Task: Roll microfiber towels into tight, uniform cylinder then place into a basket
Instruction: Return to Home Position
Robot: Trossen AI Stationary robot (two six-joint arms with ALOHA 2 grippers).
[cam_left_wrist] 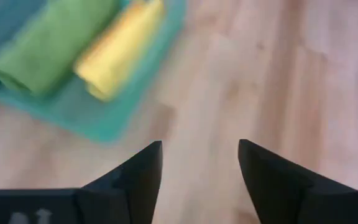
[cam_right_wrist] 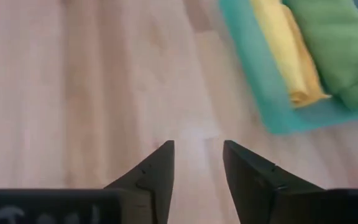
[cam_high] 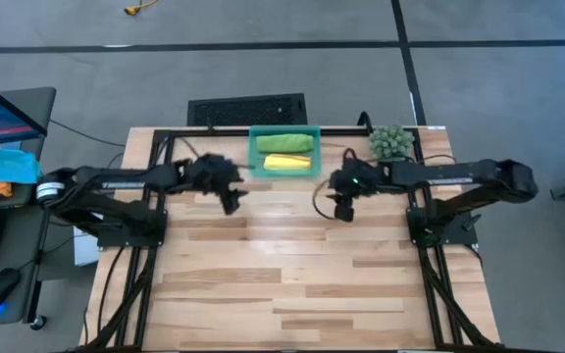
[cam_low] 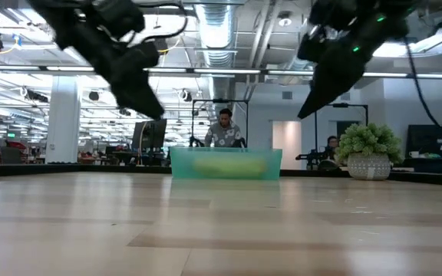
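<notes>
Once viewed from above, shows the basket (cam_high: 254,157) at the far middle of the wooden worktop (cam_high: 292,284), close to the back edge. Holds both microfiber towels as rolled cylinders, lying side by side along the basket's length: green towel (cam_high: 284,144) by the far wall, yellow towel (cam_high: 287,164) on the nearer side, touching each other.

Places the left claw (cam_high: 231,201) just off the basket's near left corner and the right claw (cam_high: 344,208) just off its near right corner, both apart from it. From worktop height, sets both well above the boards, left claw (cam_low: 152,107) and right claw (cam_low: 309,107) slanting down and inward, with the basket (cam_low: 225,165) low between them and a green blur behind its translucent teal wall.

Past the left claw (cam_left_wrist: 199,146), released with a wide gap and gripping nothing, catches the basket (cam_left_wrist: 104,121) with green towel (cam_left_wrist: 48,46) and yellow towel (cam_left_wrist: 120,50) inside. Past the right claw (cam_right_wrist: 197,144), likewise released and empty but with a narrower gap, catches the same basket (cam_right_wrist: 260,93), yellow towel (cam_right_wrist: 288,56) and green towel (cam_right_wrist: 337,46).

Beyond the basket, leaves a black vented panel (cam_high: 247,109) off the back edge, a potted plant (cam_high: 392,143) at the far right of the worktop, and a person (cam_low: 225,126) in the room behind.
</notes>
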